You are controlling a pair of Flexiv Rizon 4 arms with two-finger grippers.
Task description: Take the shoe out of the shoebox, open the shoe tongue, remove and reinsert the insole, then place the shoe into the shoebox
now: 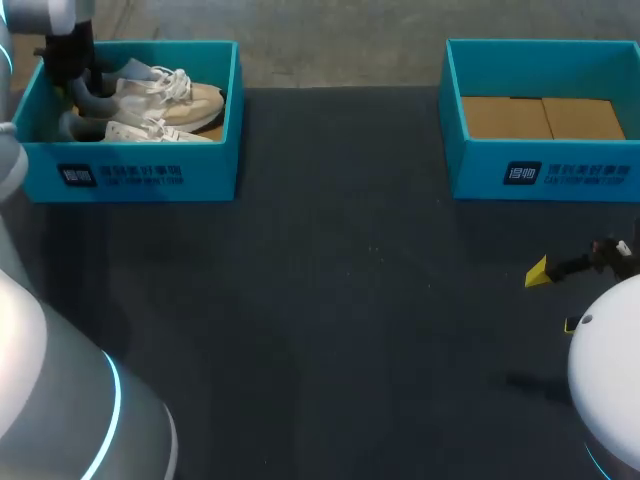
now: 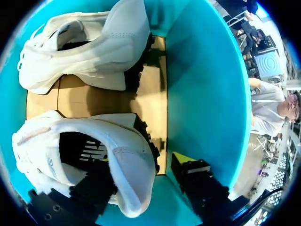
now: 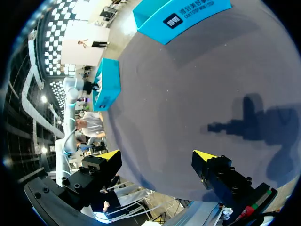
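Entry: by my reading the task is sitting at its last step, with the shoe back in the box and being let go. The left tool (image 2: 143, 162) is standing inside the open teal cardboard shoebox (image 2: 202, 94), fingers apart and straddling the heel of the nearer white lace-up sneaker (image 2: 94, 136). One finger is dipping into the shoe's opening and the other is showing a gap outside the heel, so it is no longer clamping. A second white sneaker (image 2: 89, 52) is lying ahead of the tool on the box floor. The right tool (image 3: 157, 157) is hovering over the dark grey desk (image 3: 188, 84), fingers wide apart with nothing between them. A second teal box (image 1: 545, 170), holding no shoe, is sitting ahead of it. Remaining: opening the fingers fully, drawing the left tool up out of the box.
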